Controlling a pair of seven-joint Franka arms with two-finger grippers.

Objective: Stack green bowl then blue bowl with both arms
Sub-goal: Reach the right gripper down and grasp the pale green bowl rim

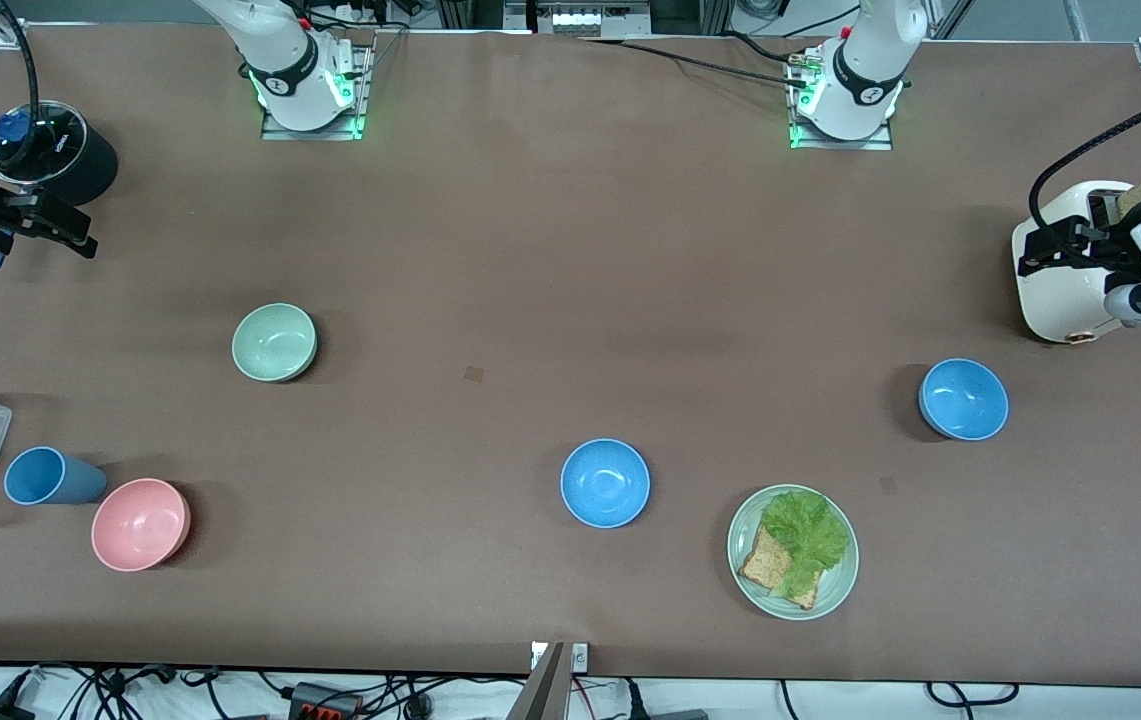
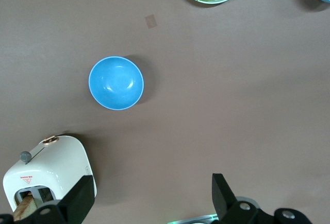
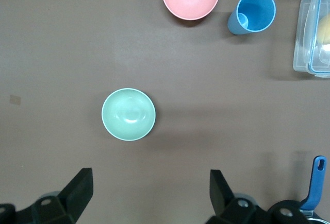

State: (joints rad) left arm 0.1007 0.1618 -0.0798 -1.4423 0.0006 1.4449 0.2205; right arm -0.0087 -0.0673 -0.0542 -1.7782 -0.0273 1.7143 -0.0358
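Both claws wide open, empty; right claw [image 3: 147,195] above green bowl [image 3: 128,114]; left claw [image 2: 152,198] above blue bowl [image 2: 116,83].

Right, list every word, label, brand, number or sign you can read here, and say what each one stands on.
None can be read.
Toaster: a red warning triangle sticker with print under it, too small to read.
Black pot's glass lid: a short white mark, too blurred to read.
Arm bases: a small round logo on each, not legible.
Bowls, cup and plate: no markings show.
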